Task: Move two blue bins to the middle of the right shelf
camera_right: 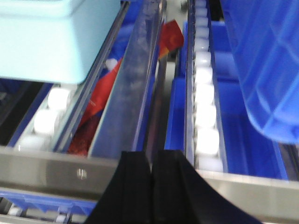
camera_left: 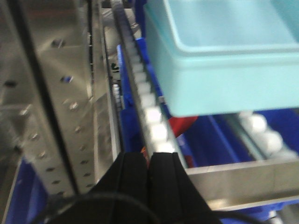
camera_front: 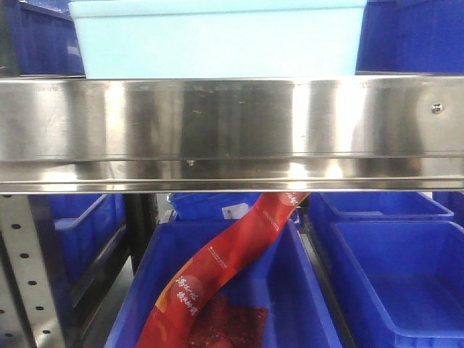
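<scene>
Behind the broad steel front rail [camera_front: 232,130] of the right shelf's middle tier, a pale blue bin [camera_front: 217,40] is seen resting on the white roller tracks [camera_left: 152,119], its near wall lying parallel to the rail; which of its sides is the longer cannot be told, and only one such bin can be made out. Both claws are held empty with their black fingers pressed together: the left gripper [camera_left: 149,163] just before the rail beside the grey perforated upright [camera_left: 60,116], the right gripper [camera_right: 152,163] likewise, between the bin and a dark blue crate [camera_right: 266,60]. Below the tier, a red package [camera_front: 217,283] is seen lying in a dark blue bin [camera_front: 290,290].
</scene>
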